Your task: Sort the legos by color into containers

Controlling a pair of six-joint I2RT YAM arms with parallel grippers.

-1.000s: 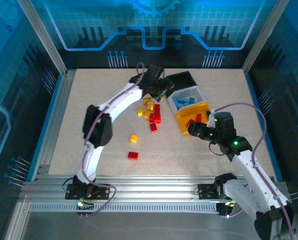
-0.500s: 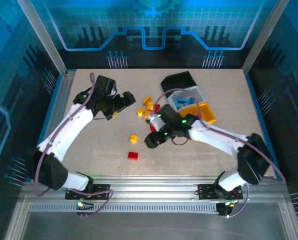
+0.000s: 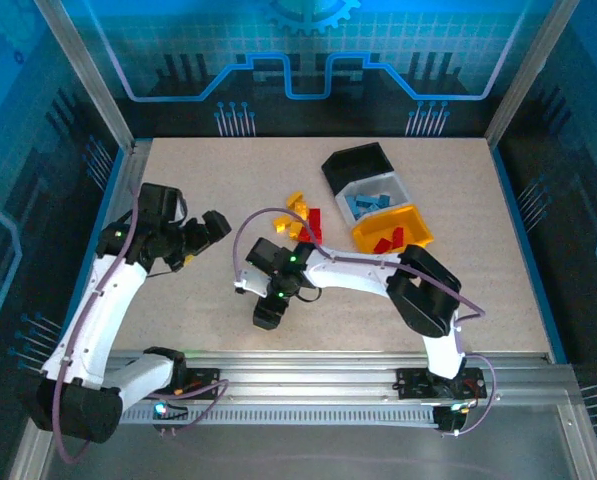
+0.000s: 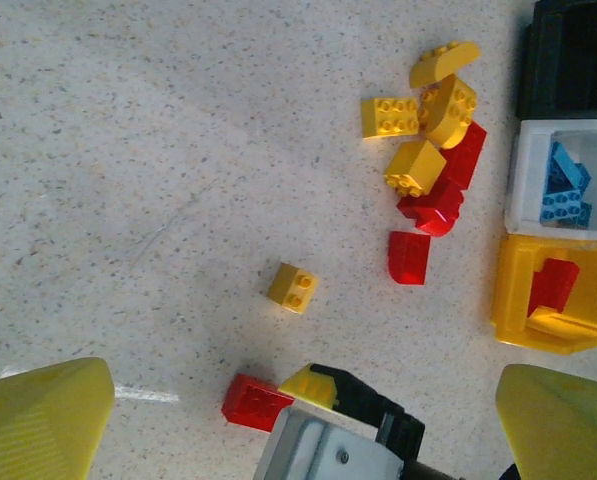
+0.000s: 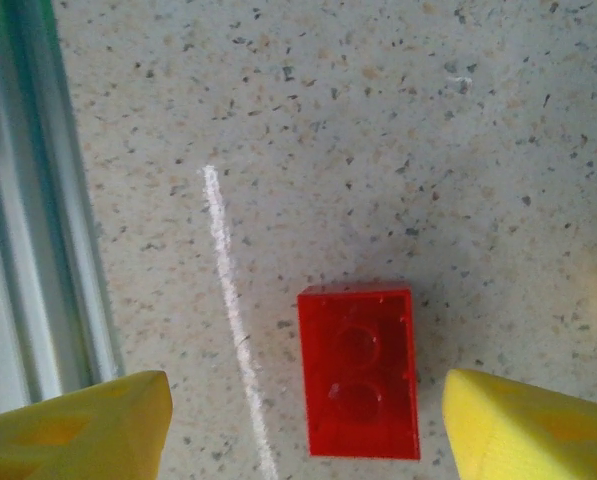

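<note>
The speckled table [image 3: 198,330] carries the whole job. Far ahead of the right gripper [image 5: 306,410], and off to one side, three bins stand in a touching row. The black bin [image 3: 358,160] looks empty, the white bin [image 3: 398,186] has blue bricks in it, and the yellow bin [image 3: 420,236] has red ones (so the colour pairing seems settled).

The left gripper [image 3: 216,226] hangs spread wide with nothing in it, well apart from its partner. The right gripper points down at the table with its yellow fingers [image 5: 523,430] apart and touching nothing. A red brick [image 5: 358,380] lies flat between them, unheld, with its long side running along the fingers. It sits nearer one finger than the other.

That offset is the main risk. I judge that the closer finger would meet the brick first as the jaws close, so it could slide or twist on the smooth surface before the pinch lands. A grip taken too high could slip off the top edge.

The aluminium rail [image 5: 38,200] lies close beside the other finger, and drifting that way could knock it.

A lone yellow brick [image 4: 293,287] rests just beyond the right gripper, with the mixed heap of yellow and red bricks [image 4: 428,150] farther on. If the left arm reached for either, the arms could foul each other.
</note>
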